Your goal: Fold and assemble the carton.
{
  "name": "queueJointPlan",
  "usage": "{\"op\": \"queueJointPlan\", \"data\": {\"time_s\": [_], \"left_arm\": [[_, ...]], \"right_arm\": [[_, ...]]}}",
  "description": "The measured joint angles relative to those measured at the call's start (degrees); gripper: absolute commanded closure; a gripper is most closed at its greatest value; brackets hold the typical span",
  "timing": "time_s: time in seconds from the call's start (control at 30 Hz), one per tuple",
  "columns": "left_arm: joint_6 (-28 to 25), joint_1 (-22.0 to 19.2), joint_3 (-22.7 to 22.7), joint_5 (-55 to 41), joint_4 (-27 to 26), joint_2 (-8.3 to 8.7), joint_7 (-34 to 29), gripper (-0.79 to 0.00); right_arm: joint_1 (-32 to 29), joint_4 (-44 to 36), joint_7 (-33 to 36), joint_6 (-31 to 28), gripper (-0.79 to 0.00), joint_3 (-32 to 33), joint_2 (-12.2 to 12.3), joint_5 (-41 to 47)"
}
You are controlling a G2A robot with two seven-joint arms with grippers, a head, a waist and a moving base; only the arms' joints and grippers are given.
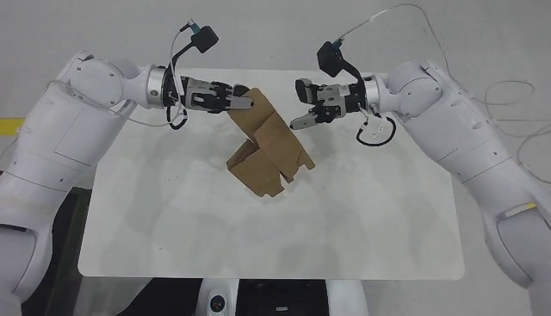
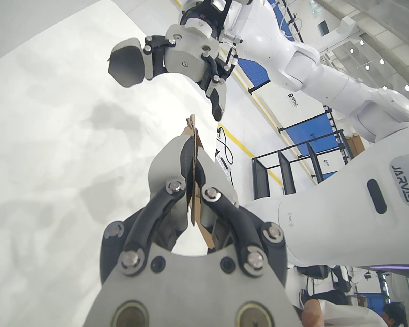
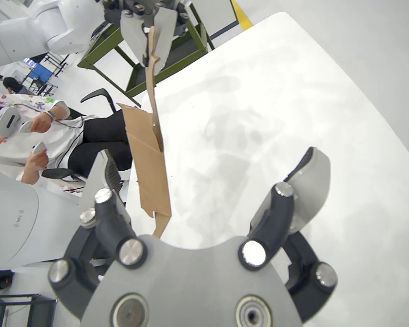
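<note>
the left gripper (image 1: 244, 101) is shut tight on a thin top edge of the carton (image 1: 267, 144), with the brown card pinched flat between its two fingers. the right gripper (image 1: 301, 107) is wide open and holds nothing; it hangs just beside the carton's far side, not touching it. the carton is near the middle of the far half of the white table (image 1: 387, 230). it is only half folded, with flaps sticking out. its long way runs from the pinched end by the left gripper down and across toward the near middle of the table, and the low end points at the robot. it cannot be seen if that low end sits on the table or hangs just over it. the hold is small, at one edge only, so the carton could swing, twist or slip out if it gets a hard push. if the open right gripper bumps a flap from the wrong side, the flap could bend the wrong way or the card could crease or tear. a gentle, slow push looks safest.
</note>
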Motion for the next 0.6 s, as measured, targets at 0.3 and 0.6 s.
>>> {"op": "queueJointPlan", "data": {"time_s": [0.3, 0.6], "left_arm": [[-1.5, -2.4, 3.6, -2.0, 1.3, 0.79, 1.5, 0.0], [-2.3, -3.8, 6.4, -3.8, 0.4, 1.79, 2.4, 0.0]], "right_arm": [[6.0, -1.7, -0.1, -0.1, -0.628, -12.5, -0.2, 9.8], [7.4, -1.5, -0.1, -0.1, -0.237, -15.9, -1.7, 11.7]]}}
